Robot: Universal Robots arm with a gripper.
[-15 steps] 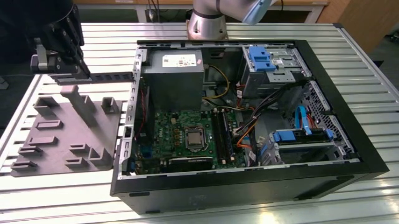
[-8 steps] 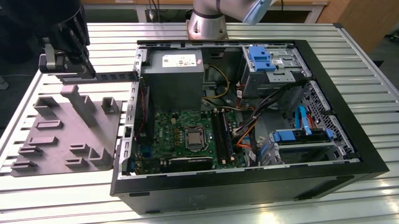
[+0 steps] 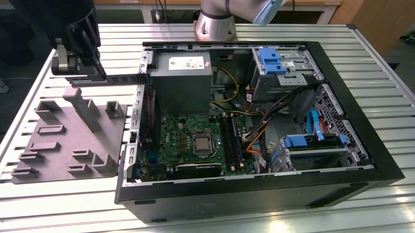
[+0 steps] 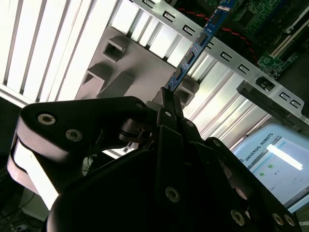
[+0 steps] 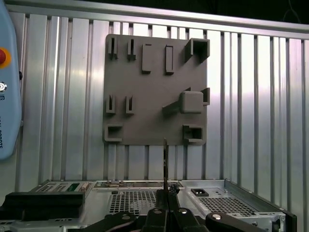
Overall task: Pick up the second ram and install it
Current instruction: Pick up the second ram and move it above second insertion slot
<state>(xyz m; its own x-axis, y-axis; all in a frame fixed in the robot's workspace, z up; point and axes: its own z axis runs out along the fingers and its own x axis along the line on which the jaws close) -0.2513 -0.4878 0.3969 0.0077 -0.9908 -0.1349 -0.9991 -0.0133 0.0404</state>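
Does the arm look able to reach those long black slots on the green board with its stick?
Probably yes: the gripper holds the second ram beside the open case, and nothing covers the slots; orange cables run close by.

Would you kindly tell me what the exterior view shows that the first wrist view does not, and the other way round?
Exterior view, not the first wrist view: the green motherboard and the blue drive clips inside the open computer case. First wrist view, not the exterior: a pendant with a red button beside the table. Both share the pincer shut on the second ram, which is edge-on in the wrist view, the grey fixture plate and the slatted table.
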